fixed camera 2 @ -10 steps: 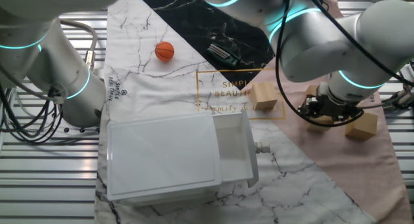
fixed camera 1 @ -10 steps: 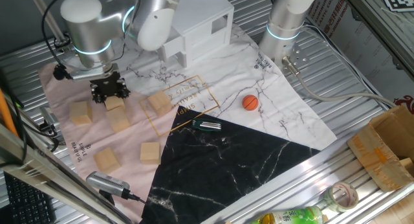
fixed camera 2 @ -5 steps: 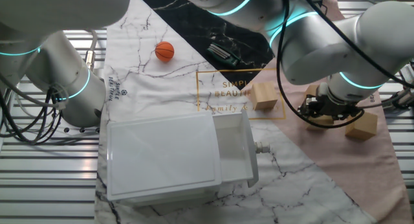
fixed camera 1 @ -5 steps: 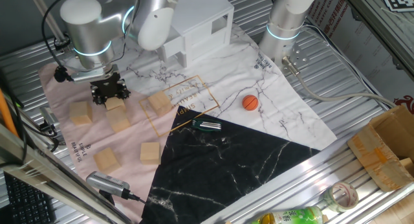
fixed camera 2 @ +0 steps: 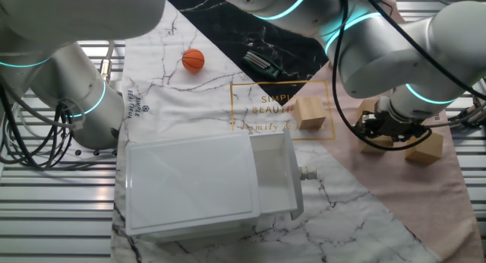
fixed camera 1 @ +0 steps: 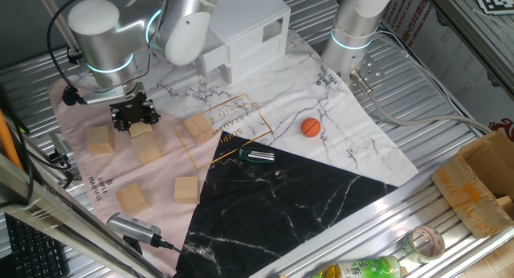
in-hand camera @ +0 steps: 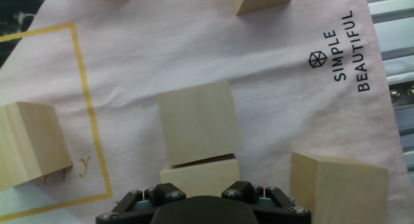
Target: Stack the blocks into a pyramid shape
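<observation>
Six tan wooden blocks lie on the pink cloth. One block (fixed camera 1: 100, 140) is at the left, two are near the front (fixed camera 1: 132, 198) (fixed camera 1: 186, 189), and one (fixed camera 1: 197, 127) sits on the gold lettering. My gripper (fixed camera 1: 132, 114) hangs directly over a fifth block (fixed camera 1: 142, 131), which touches a sixth (fixed camera 1: 148, 149). In the hand view this near block (in-hand camera: 200, 177) sits right at the gripper body, against the block beyond it (in-hand camera: 197, 120). The other fixed view shows the gripper (fixed camera 2: 390, 128) low over the same spot. The fingertips are hidden, so the grip is unclear.
An orange ball (fixed camera 1: 311, 127) lies on the white marble cloth. The white cabinet stands at the back. A small dark metal object (fixed camera 1: 257, 156) rests at the black cloth's edge. A second arm's base (fixed camera 1: 353, 33) stands at the back right.
The arm's upper joints have shifted slightly left and the gripper has edged a little left. The blocks have not visibly moved.
</observation>
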{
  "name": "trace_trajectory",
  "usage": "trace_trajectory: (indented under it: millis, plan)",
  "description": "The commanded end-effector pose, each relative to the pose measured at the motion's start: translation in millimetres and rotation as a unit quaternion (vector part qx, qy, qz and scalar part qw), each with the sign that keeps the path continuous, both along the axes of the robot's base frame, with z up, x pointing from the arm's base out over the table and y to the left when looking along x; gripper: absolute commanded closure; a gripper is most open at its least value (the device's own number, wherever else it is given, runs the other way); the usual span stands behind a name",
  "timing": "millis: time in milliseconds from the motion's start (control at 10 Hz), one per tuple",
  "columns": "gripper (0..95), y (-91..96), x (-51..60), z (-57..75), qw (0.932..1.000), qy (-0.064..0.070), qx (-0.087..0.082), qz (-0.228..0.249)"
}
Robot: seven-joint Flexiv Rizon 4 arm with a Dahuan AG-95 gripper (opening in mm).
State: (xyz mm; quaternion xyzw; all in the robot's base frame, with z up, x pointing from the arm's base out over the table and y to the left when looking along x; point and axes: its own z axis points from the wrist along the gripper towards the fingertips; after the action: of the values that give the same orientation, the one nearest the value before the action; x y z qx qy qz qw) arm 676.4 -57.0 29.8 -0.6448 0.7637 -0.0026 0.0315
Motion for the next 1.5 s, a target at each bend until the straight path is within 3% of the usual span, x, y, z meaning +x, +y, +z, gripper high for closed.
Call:
trace_trajectory:
  millis: [100, 1500]
  plan:
    - [95.0, -0.1, -0.9, 0.3, 1.0, 0.001, -0.002, -0.001]
    - [95.0, 0.8, 4.3, -3.1, 0.9999, -0.003, -0.001, 0.01]
